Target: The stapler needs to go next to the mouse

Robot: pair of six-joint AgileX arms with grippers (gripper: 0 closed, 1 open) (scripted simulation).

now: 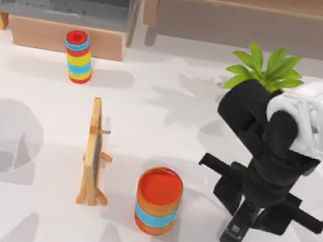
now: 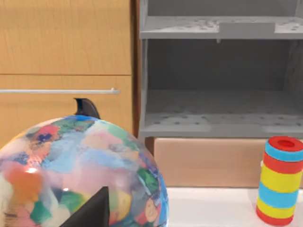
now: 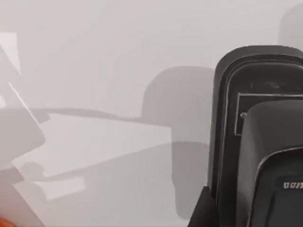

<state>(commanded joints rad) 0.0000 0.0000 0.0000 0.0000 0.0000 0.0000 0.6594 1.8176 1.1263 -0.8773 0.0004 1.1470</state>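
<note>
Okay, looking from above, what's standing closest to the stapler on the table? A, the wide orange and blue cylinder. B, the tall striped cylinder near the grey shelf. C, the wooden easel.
A: the wide orange and blue cylinder stands just to the left of the stapler, while the wooden easel and the tall striped cylinder lie farther off.

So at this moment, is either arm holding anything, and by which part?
The right pincer sits over the stapler's upper end, near the table's right side. It is clamping it. The left arm is parked at the left edge.
</note>
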